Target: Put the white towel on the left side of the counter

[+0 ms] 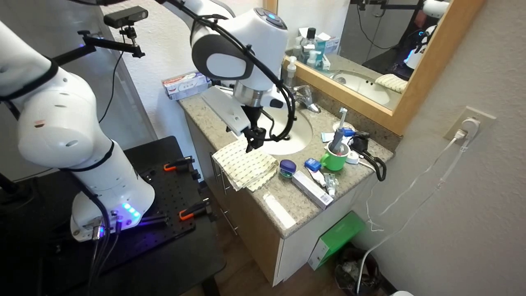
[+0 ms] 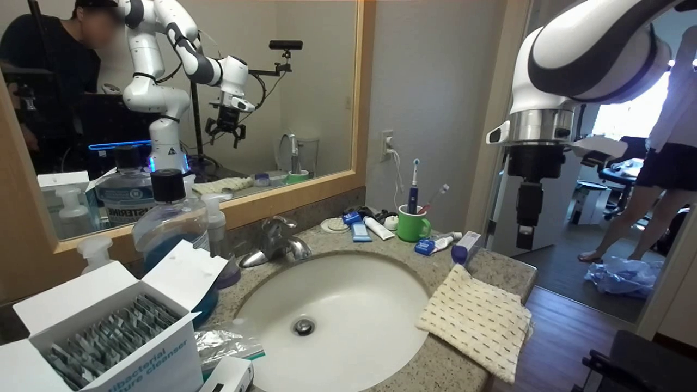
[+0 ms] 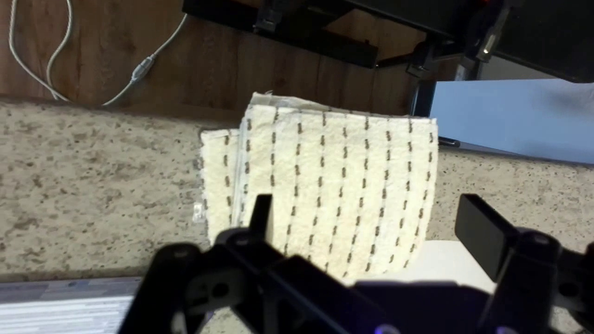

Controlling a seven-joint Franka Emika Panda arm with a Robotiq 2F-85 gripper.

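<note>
End effector spread wide, holding nothing. Towel below it, folded on bench, overhanging edge. We judge towel light, soft, limp, hardly slippery; best pinch through layers, straight beneath end effector. Height between hard to gauge.

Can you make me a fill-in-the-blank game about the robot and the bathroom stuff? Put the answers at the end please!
1. The mug holding the electric toothbrush is coloured ____.
2. The gripper is not shut; it is ____.
3. Part of the white towel hangs off the counter, over its front ____.
4. The robot arm has its reflection in the wood-framed ____.

Missing words: green; open; edge; mirror.
</note>
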